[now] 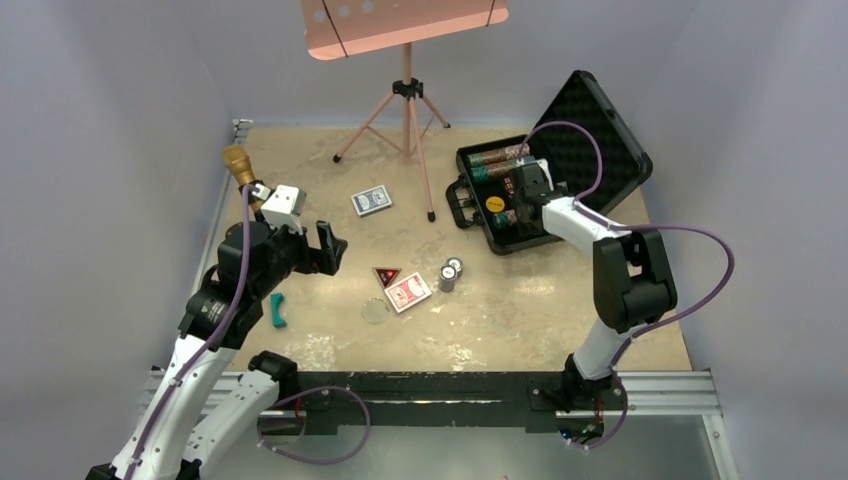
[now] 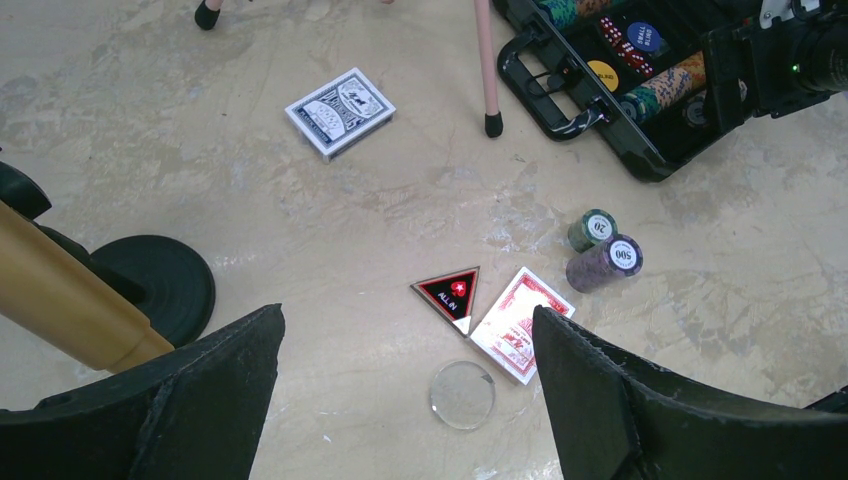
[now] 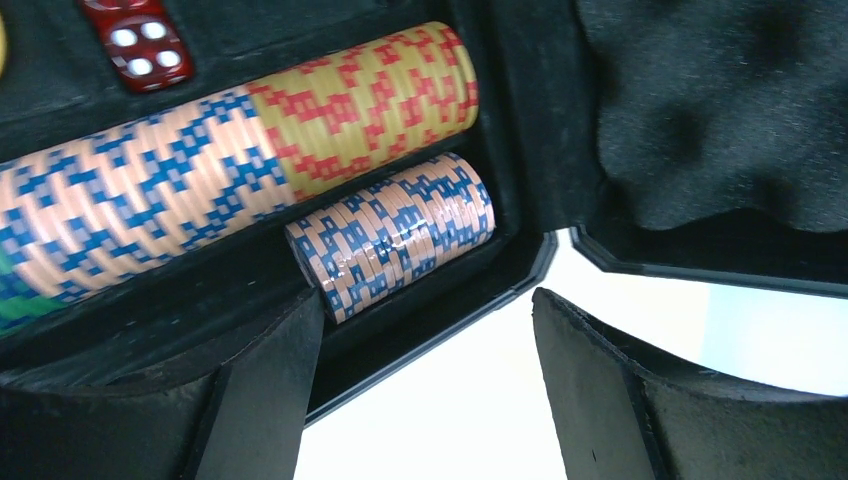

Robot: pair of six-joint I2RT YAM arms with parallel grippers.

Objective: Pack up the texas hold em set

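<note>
Both claws stand apart and empty. The right claw hangs over the open case at the upper right of the top view, just above a chip row bedded in its tray. Loose at centre, right of the left claw, lie the blue deck, red deck, button and two chip stacks. The decks look light and stiff, so pinch their long edges. The stacks look dense, smooth and apt to spill, so squeeze their sides.

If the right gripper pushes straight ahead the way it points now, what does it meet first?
Probably the short row of blue-and-white chips in the black case, or the case's wall right beside it; depth is hard to judge. The right gripper has its jaws open.
</note>
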